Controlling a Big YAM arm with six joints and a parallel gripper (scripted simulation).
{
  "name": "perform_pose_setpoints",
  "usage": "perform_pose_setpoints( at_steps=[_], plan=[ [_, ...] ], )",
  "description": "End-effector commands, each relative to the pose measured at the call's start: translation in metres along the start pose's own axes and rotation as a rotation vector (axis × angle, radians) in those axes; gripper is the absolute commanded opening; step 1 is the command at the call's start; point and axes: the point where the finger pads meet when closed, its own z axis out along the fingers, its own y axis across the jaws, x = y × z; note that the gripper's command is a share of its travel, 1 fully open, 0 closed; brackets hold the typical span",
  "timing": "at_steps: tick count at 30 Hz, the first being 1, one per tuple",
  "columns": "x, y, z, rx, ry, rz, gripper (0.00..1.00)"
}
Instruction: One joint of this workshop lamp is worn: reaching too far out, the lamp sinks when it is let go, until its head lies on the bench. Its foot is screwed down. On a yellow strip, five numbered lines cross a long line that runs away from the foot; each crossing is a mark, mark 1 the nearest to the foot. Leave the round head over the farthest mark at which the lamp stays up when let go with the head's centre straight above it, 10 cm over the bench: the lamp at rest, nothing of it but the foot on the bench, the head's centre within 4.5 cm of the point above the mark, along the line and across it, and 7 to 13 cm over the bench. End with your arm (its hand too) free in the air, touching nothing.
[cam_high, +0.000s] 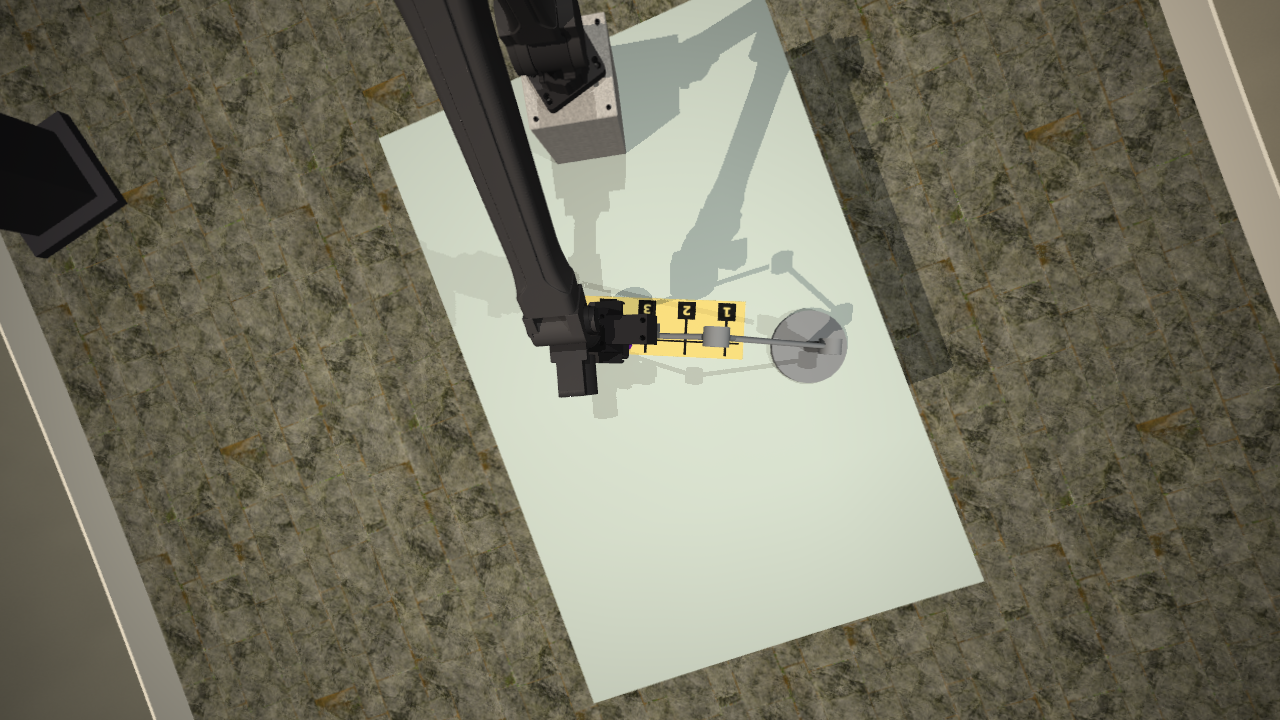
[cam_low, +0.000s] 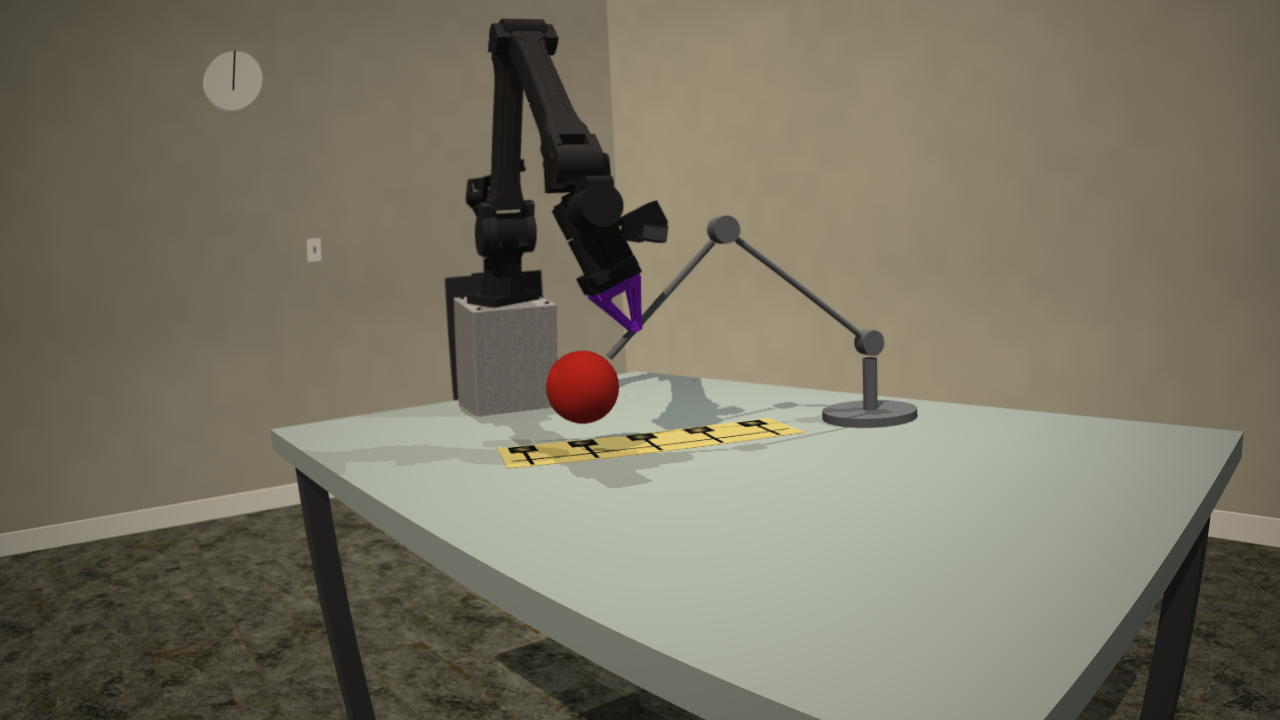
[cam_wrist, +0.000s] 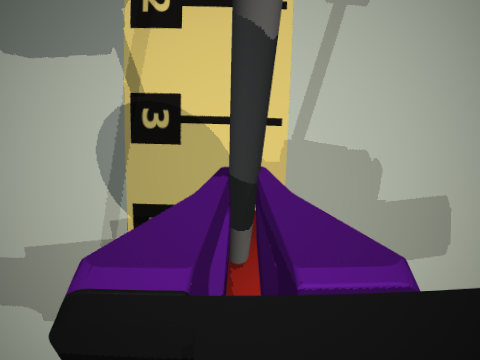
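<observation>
The lamp's grey round foot (cam_high: 792, 358) (cam_low: 869, 412) stands on the bench at the near end of the yellow strip (cam_high: 698, 351) (cam_low: 617, 450) (cam_wrist: 200, 60). Its lower arm rises to an elbow joint (cam_high: 716, 336) (cam_low: 723, 229). From there the outer rod (cam_low: 680, 277) (cam_wrist: 256, 74) slopes down to the red round head (cam_low: 582, 385) (cam_wrist: 242, 280). The head hangs clear above the bench, over the strip's far part, about at the fourth mark. My gripper (cam_high: 640, 342) (cam_low: 633, 326) (cam_wrist: 243, 181) has purple fingers and is shut on the outer rod just above the head. In the top view my arm hides the head and the far marks.
The arm's grey pedestal (cam_high: 572, 116) (cam_low: 503, 358) stands at the back of the bench (cam_high: 716, 537) (cam_low: 895, 537). A black box (cam_high: 53, 183) stands on the floor beside the bench.
</observation>
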Motion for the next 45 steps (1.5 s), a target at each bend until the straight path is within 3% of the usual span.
perform_pose_setpoints(
  at_steps=[1,10,27,45],
  plan=[
    [0.062,-0.001,-0.007,-0.001,0.054,0.026,0.00],
    [0.109,0.000,-0.010,-0.006,0.075,0.039,0.00],
    [0.071,-0.001,-0.010,-0.006,0.075,0.039,0.00],
    [0.069,-0.002,-0.012,-0.006,0.075,0.038,0.00]
  ],
)
